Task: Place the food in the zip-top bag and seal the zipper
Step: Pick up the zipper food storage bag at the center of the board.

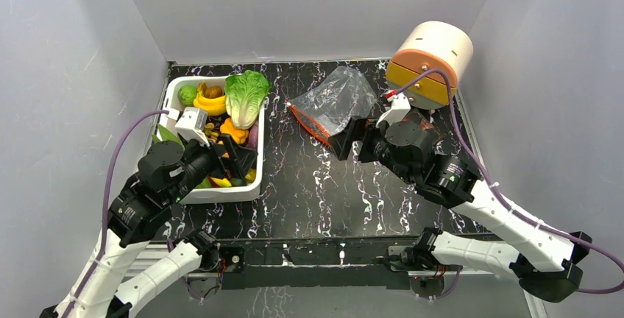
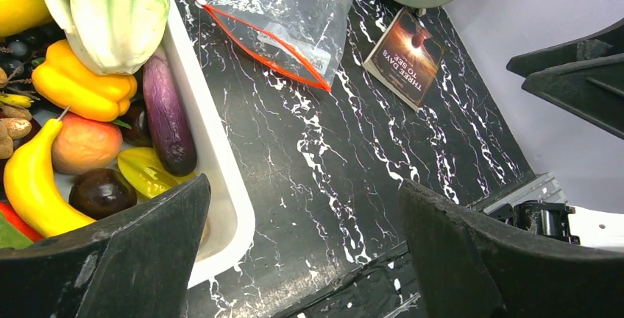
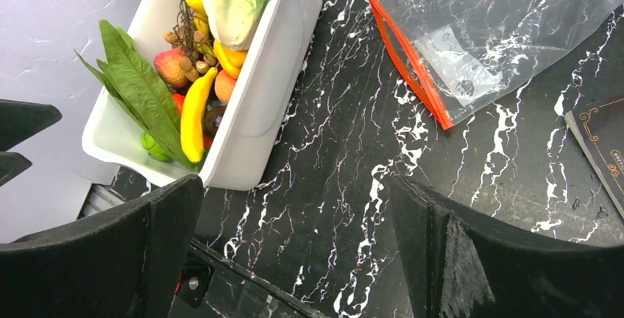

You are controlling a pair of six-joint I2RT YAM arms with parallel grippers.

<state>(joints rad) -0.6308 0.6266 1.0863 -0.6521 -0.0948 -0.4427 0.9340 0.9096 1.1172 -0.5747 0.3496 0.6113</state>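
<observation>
The food lies in a white tub point(image 1: 171, 91) at the left: lettuce point(image 1: 246, 93), bananas point(image 1: 210, 103), orange and green pieces. The left wrist view shows the lettuce point(image 2: 110, 9), a purple eggplant point(image 2: 165, 112), a yellow pepper point(image 2: 81, 86) and a banana point(image 2: 29, 178). The clear zip-top bag point(image 1: 335, 97) lies flat and empty mid-table, its red-orange zipper point(image 1: 307, 123) facing the tub. My left gripper point(image 1: 239, 160) is open and empty over the tub's near right corner. My right gripper point(image 1: 346, 140) is open and empty just near of the bag.
A dark brown printed book point(image 2: 405, 54) lies right of the bag, hidden under my right arm in the top view. A round beige and orange device point(image 1: 430, 60) stands at the back right. Grey walls enclose the black marbled table point(image 1: 309, 185).
</observation>
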